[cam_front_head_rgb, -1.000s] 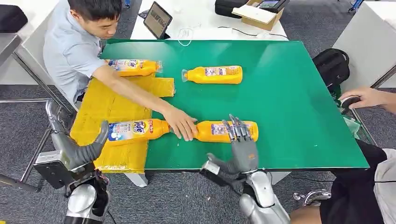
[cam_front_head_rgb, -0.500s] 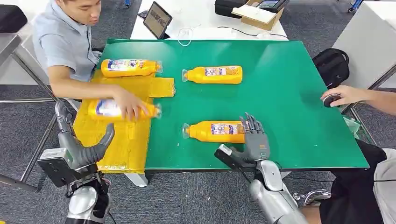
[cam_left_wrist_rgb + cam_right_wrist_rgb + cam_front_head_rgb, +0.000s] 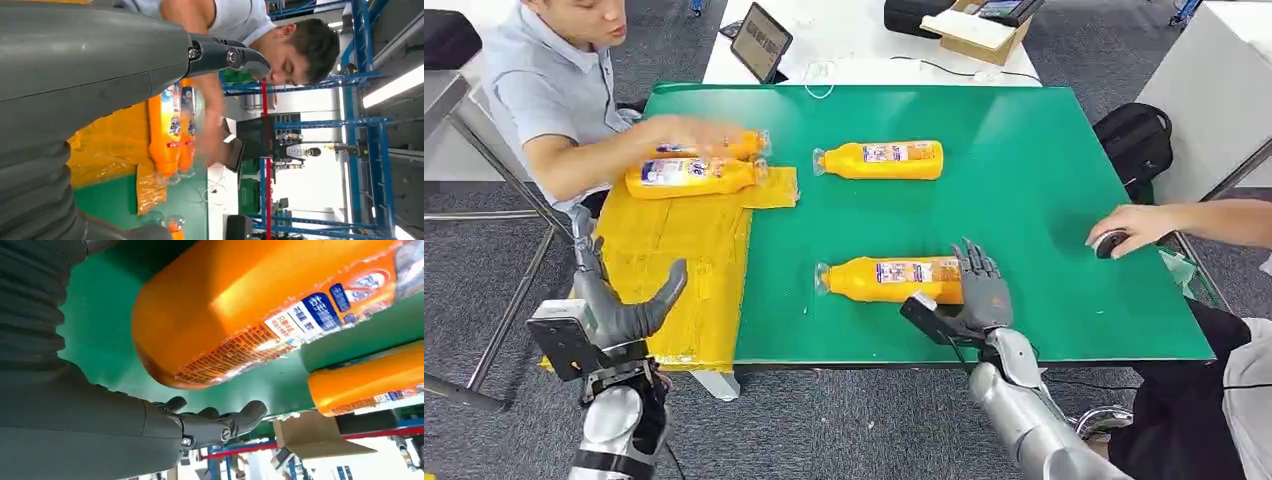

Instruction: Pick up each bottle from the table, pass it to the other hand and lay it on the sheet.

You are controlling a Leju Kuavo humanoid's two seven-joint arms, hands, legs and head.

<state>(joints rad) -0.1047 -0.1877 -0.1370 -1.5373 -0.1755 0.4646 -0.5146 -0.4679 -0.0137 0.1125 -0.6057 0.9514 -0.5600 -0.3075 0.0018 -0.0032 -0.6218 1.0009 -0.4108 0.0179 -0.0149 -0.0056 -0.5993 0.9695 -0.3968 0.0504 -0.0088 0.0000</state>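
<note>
An orange bottle (image 3: 887, 279) lies on its side near the front of the green table (image 3: 1024, 180), cap pointing left. My right hand (image 3: 977, 296) sits at its base end with fingers spread, holding nothing; the right wrist view has that bottle (image 3: 240, 305) close above the fingers (image 3: 220, 422). A second bottle (image 3: 882, 159) lies farther back. Two more bottles (image 3: 689, 175) lie on the yellow sheet (image 3: 679, 260) at the table's left, under a person's blurred hand (image 3: 679, 130). My left hand (image 3: 621, 312) hovers open at the sheet's near corner.
A person (image 3: 549, 85) sits at the table's left rear corner. Another person's hand (image 3: 1129, 228) rests at the right edge. A black bag (image 3: 1136, 140) lies right of the table. A tablet (image 3: 761, 42) and a cardboard box (image 3: 979, 30) stand on the white table behind.
The person carried a bottle from the sheet's front to its back, beside the other one. My right hand slid right to the near bottle's base. My left hand shifted slightly right.
</note>
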